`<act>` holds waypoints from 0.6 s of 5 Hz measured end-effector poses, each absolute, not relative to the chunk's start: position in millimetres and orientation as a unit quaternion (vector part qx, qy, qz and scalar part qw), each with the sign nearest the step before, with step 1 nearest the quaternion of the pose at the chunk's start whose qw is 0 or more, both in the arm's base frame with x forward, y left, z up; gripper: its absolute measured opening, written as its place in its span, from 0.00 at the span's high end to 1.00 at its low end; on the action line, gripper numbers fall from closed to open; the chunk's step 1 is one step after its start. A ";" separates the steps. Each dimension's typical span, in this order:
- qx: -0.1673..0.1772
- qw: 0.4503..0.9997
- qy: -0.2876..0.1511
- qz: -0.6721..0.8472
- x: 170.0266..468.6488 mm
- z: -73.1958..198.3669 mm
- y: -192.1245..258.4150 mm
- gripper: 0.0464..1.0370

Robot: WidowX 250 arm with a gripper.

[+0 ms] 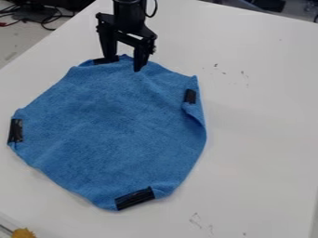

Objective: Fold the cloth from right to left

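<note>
Yellowish lump (23, 233) lies lower left of the blue cloth (118, 125), which lies on the white table (261, 139); black tape (135, 198) marks its edges; the gripper (124, 64), fingers spread, hangs at its far edge.

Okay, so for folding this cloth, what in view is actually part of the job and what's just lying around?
Part of the job:
- blue cloth, spread out
- black tape strips on its edges
- black two-finger gripper, over the cloth's far edge

Just lying about:
- cables, upper left
- orange-yellow object, lower left corner
</note>
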State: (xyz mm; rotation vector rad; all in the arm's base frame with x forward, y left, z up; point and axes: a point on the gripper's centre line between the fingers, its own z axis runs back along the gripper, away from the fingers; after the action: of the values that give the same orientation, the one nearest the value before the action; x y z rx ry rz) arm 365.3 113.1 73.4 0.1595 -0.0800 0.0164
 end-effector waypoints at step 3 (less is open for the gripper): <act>0.080 0.996 -0.038 0.005 394.4 52.5 52.4 0.04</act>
State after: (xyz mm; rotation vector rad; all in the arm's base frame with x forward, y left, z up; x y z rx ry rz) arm 394.4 52.4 52.5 0.1608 -0.0770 0.0099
